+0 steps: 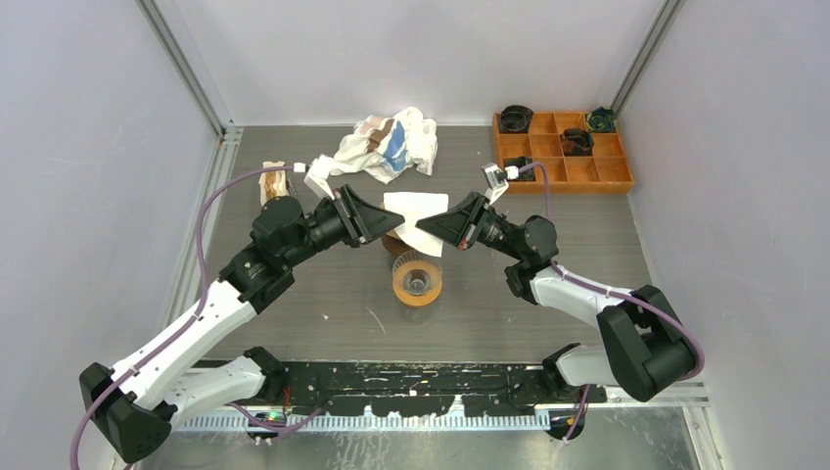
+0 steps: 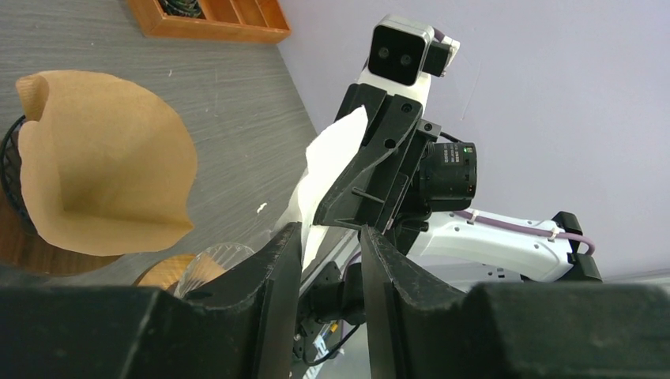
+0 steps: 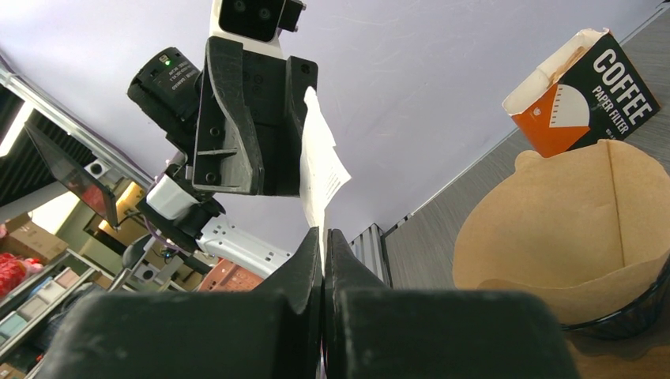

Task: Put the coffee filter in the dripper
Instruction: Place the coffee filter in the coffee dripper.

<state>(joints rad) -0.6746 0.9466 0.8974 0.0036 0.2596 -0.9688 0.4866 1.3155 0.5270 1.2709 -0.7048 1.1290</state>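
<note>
My right fingers (image 3: 322, 235) are pressed tight together on one edge of the flat white paper coffee filter (image 3: 320, 170), so the sheet stands up in the air between my two arms instead of flopping. My left fingers (image 2: 332, 233) stand a narrow way apart at the filter's other side. The paper runs along the inside of one of them and the gap beside it is clear. I judge they are not clamping it yet but are closing to grip it, though I cannot tell whether a finger is already inside the fold. From above, the filter hangs just behind and above the round amber-rimmed dripper with the clear ribbed cone (image 1: 417, 281), which stands on the grey table (image 1: 313, 294). The filter is not in the dripper yet. Just beside the dripper a black wire holder (image 3: 632, 308) carries an opened brown paper filter (image 3: 553, 221), and beyond it stands the orange-and-black filter box (image 3: 585, 87). Holding the sheet from two sides over the dripper makes sense to me: the left fingers need a grip on it before the right ones let go.
</note>
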